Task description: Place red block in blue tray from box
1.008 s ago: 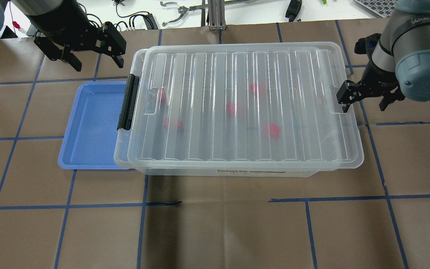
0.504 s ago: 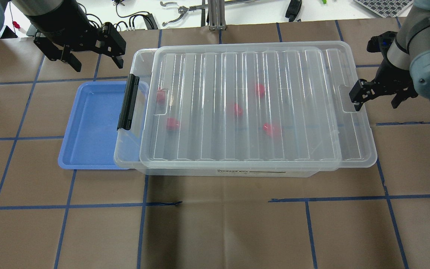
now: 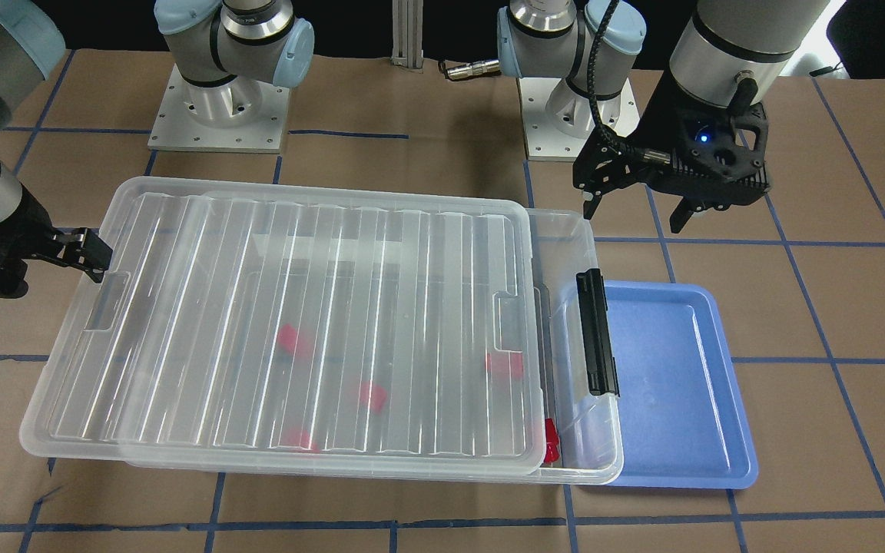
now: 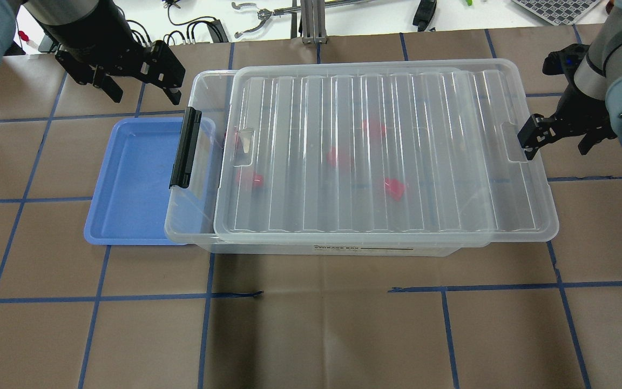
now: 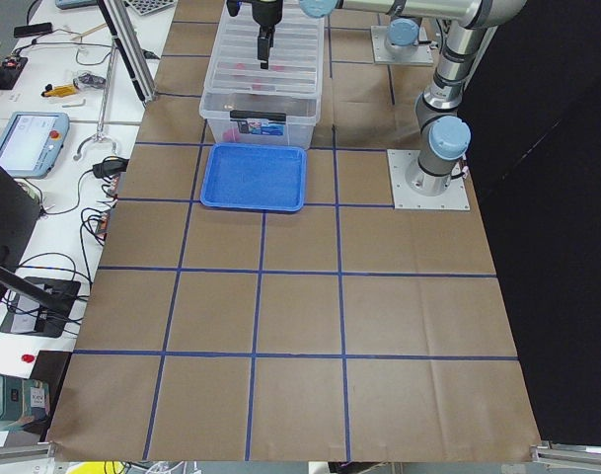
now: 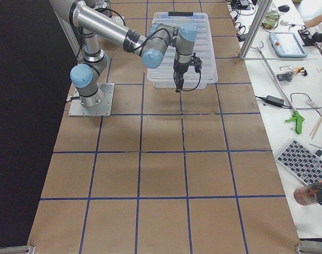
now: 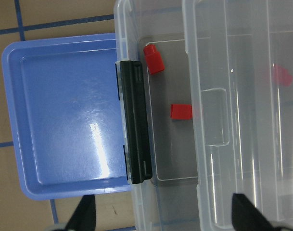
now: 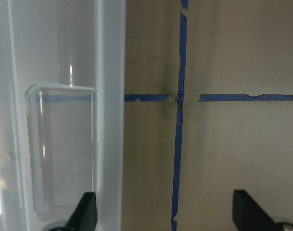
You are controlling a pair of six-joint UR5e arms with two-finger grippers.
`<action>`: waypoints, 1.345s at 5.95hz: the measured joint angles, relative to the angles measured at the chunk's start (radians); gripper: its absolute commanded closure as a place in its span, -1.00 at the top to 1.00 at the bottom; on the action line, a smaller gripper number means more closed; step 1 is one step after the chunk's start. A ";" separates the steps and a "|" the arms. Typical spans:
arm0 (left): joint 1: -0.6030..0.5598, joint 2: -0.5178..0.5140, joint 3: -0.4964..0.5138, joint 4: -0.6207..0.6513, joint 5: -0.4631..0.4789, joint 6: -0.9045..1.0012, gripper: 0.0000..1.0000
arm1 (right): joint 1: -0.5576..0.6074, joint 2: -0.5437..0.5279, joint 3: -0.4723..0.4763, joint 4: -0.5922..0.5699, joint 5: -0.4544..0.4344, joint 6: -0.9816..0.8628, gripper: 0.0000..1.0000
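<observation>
The clear box (image 4: 192,219) stands mid-table with its black latch (image 4: 186,146) on its left end. Its ribbed lid (image 4: 451,162) lies shifted right, overhanging the box's right end and leaving a strip uncovered at the left. Several red blocks lie inside; one (image 7: 154,59) and another (image 7: 181,111) show in the uncovered strip, the others (image 4: 393,188) under the lid. The blue tray (image 4: 133,178) lies empty, tucked under the box's left end. My right gripper (image 4: 558,145) is open, one finger (image 4: 528,141) at the lid's right handle recess. My left gripper (image 4: 143,91) is open and empty above the table beyond the tray.
Brown paper with blue tape lines covers the table (image 4: 311,335). A white bench with cables and tools (image 4: 257,16) runs along the far edge. The two arm bases (image 3: 220,107) stand on the robot's side of the box.
The lid has slid further right along with my right gripper, uncovering more of the box's left end. My left gripper has shifted only slightly.
</observation>
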 measured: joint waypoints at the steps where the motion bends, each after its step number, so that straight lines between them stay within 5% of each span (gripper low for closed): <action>1: 0.000 -0.005 -0.002 -0.002 0.000 0.121 0.96 | 0.000 0.000 0.000 -0.010 -0.010 -0.013 1.00; 8: -0.002 -0.040 -0.006 -0.018 0.032 0.988 0.96 | -0.077 0.009 0.017 -0.051 -0.034 -0.145 1.00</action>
